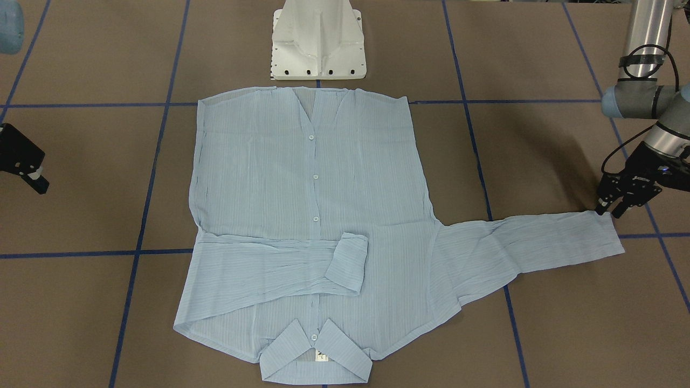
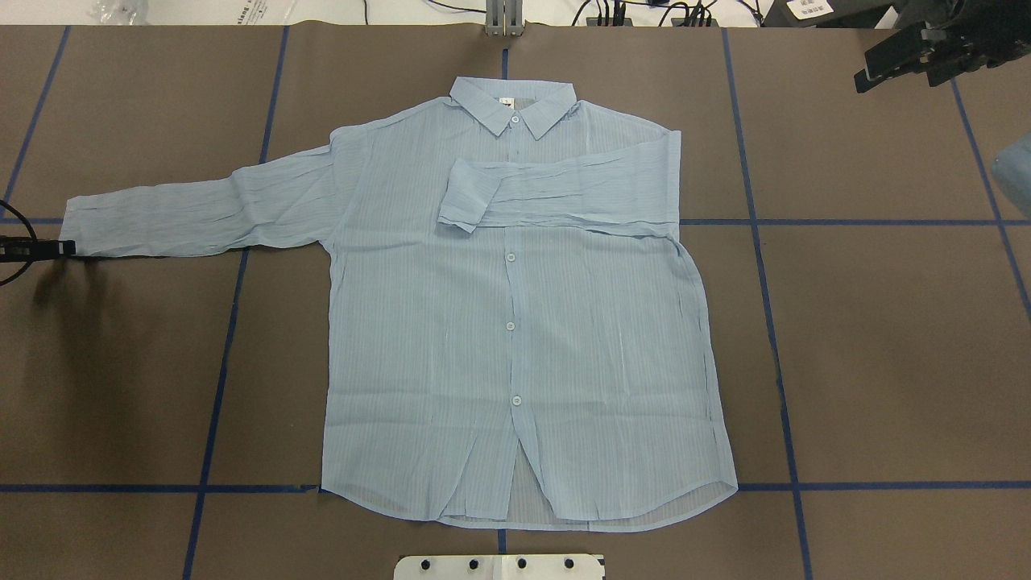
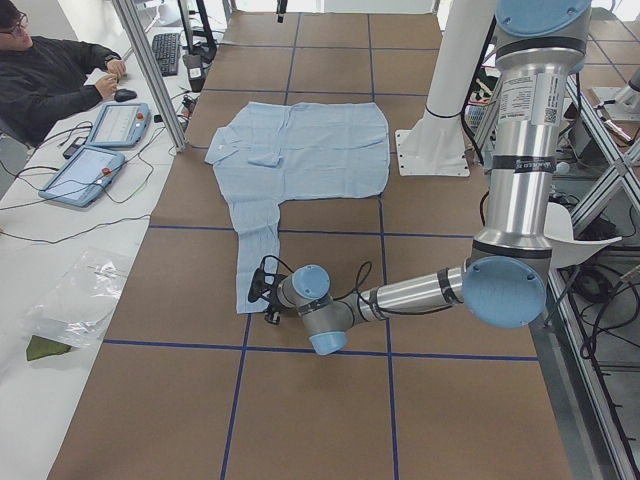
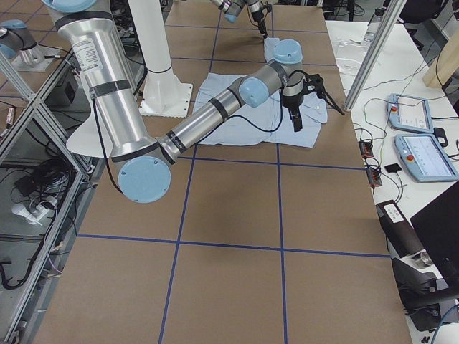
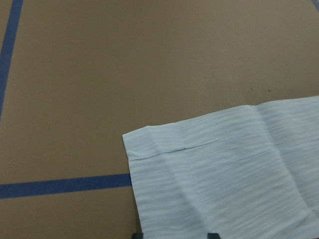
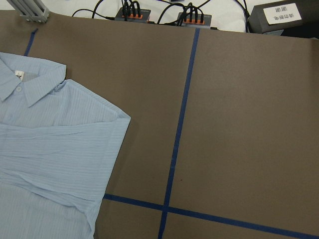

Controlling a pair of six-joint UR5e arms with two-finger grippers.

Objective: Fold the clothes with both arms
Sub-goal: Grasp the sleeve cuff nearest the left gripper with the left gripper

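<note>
You had the black two-finger left gripper (image 1: 609,213) open at the cuff (image 5: 154,144) of the thin light-blue striped shirt (image 1: 312,215), which lay flat on the brown table (image 1: 539,323), where a shallow pinch could have slipped off; the right gripper (image 1: 39,183) was open.

You've got a brown worktop (image 2: 886,362) gridded with blue tape (image 2: 886,486); white side desk (image 3: 20,420) with two tablets (image 3: 82,175) alongside; aluminium post (image 3: 150,70) between them.

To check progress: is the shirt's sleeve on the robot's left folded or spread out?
Spread out. This sleeve lies flat away from the shirt body, cuff by the left gripper; the other sleeve is folded across it.
</note>
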